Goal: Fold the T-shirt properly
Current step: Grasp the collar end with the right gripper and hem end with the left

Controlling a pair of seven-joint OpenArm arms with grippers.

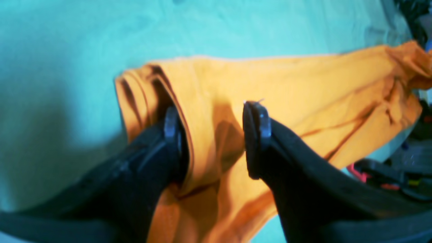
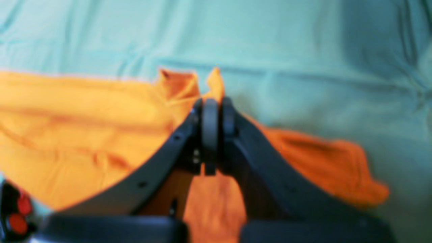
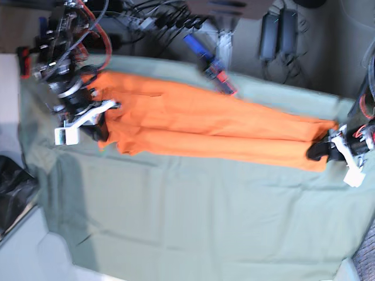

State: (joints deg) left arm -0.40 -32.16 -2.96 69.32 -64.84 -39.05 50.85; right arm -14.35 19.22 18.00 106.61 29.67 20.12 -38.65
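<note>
The orange T-shirt lies stretched long across the green cloth. The right pincer is clenched on its edge; the left pincer stands released astride the other end.

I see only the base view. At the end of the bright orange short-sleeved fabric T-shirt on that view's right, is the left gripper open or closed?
Observer: In the left wrist view the left gripper is open; its jaws stand apart over a folded edge of the bright orange short-sleeved fabric T-shirt.
Operator: And the right gripper, at the other end?
Observer: The right wrist view shows the right gripper shut, with small peaks of orange fabric rising at its tips, so it seems to pinch the shirt.
</note>
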